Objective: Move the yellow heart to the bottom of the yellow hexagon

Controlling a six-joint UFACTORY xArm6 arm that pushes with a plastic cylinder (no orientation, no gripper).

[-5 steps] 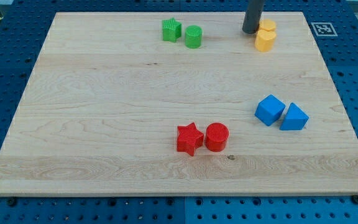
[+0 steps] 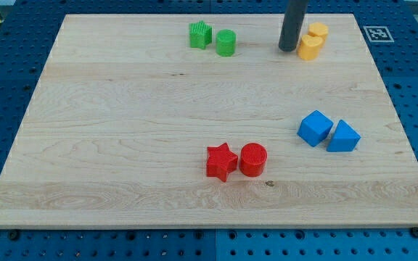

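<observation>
Two yellow blocks sit touching at the view's top right. One yellow block [image 2: 318, 30] is higher and slightly to the right, the other yellow block [image 2: 310, 48] is just below it. The lower one is the heart and the upper one the hexagon. My tip [image 2: 289, 49] rests on the board just to the left of the lower yellow block, very close to it or touching it. The dark rod rises out of the view's top edge.
A green star [image 2: 200, 35] and a green cylinder [image 2: 226, 43] sit at the top centre. A blue cube [image 2: 315, 127] and a blue triangular block [image 2: 343, 136] sit at the right. A red star [image 2: 221, 161] and a red cylinder [image 2: 253, 159] sit at the bottom centre.
My tip has moved down the view, from beside the upper yellow block to beside the lower one. The upper yellow block has shifted slightly to the right.
</observation>
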